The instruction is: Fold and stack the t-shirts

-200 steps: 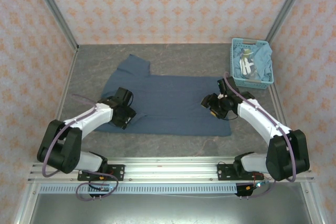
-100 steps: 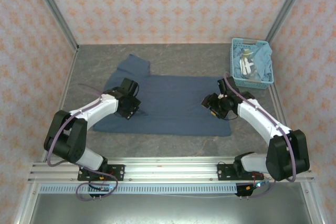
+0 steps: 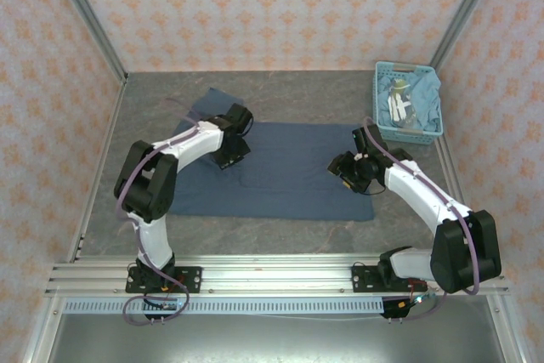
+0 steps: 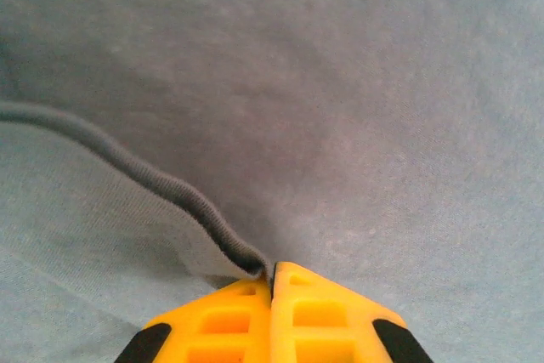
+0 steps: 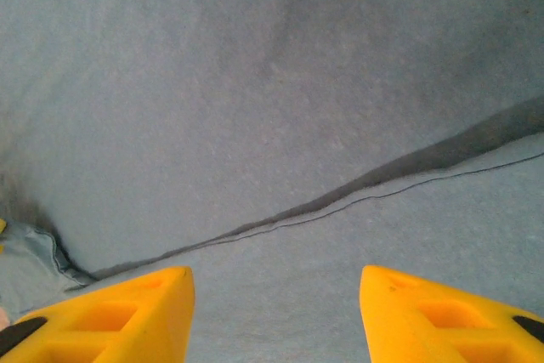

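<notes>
Spread flat mid surface [image 3: 297, 95]: slate-blue t-shirt [image 3: 289, 178]. Soft, limp, light cloth; prob. sags if lifted at one pt, so best taken at hem/corners. Left gripper [image 4: 272, 282] clenched on its raised edge; right gripper [image 5: 276, 288] released, spread just above cloth.

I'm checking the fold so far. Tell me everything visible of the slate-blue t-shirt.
The slate-blue t-shirt is plain knit cloth, lying mostly flat on the grey table, one sleeve toward the far left. The fingers of the left gripper pinch a lifted hemmed edge; those of the right gripper hang open over it.
</notes>
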Motion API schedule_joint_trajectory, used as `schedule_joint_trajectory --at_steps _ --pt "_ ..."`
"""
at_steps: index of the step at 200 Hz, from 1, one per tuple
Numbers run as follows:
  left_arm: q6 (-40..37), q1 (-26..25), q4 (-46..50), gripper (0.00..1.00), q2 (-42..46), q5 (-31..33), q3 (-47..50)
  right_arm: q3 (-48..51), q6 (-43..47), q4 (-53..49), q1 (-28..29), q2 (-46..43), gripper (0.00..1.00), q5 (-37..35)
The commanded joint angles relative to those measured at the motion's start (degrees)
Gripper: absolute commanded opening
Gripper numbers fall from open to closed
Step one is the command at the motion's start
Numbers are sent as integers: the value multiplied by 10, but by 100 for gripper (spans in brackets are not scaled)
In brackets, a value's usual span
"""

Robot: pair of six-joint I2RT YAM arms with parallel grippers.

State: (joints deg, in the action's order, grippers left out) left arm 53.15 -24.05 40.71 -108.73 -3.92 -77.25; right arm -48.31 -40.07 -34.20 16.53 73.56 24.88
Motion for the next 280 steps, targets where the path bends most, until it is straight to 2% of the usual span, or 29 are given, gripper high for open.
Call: schedule_joint_trajectory --at_steps 1,22,62,79,87,100,104,117,138,169,185,201,237,280 --pt "-75 -15 75 0 -37 49 -55 9 -8 -16 -5 -7 54 -10" --pt "-102 -21 98 0 -65 61 -82 11 -9 -13 -6 -5 54 -5" --pt "-138 -30 49 0 -50 72 -73 11 -5 -12 -6 2 53 -5" --pt "-146 -31 66 0 -60 77 -94 14 -5 -13 -7 6 53 -7" --pt "-148 -31 83 7 -70 82 -108 15 -6 -13 -8 8 53 -7" --pt "-144 -31 100 37 -69 94 -117 17 -8 -16 -10 10 53 -10" --pt "-141 -31 102 43 -63 101 -116 18 -8 -18 -11 9 54 -11" --pt "-132 -29 103 50 -28 116 -100 22 -9 -23 -15 6 54 -16" --pt "-101 -5 92 48 53 104 -35 39 -8 -27 -26 -3 54 -17" --pt "-41 74 41 36 146 34 112 75 -22 -8 -50 4 48 2" --pt "-18 111 11 28 164 3 173 80 -23 -5 -55 15 44 2" --pt "-4 135 -13 25 158 -20 209 80 -22 -10 -55 36 41 2" --pt "24 151 -13 19 134 -5 258 90 -26 -28 -55 93 40 -5" --pt "60 173 0 19 189 24 344 105 -33 -63 -54 136 43 8"
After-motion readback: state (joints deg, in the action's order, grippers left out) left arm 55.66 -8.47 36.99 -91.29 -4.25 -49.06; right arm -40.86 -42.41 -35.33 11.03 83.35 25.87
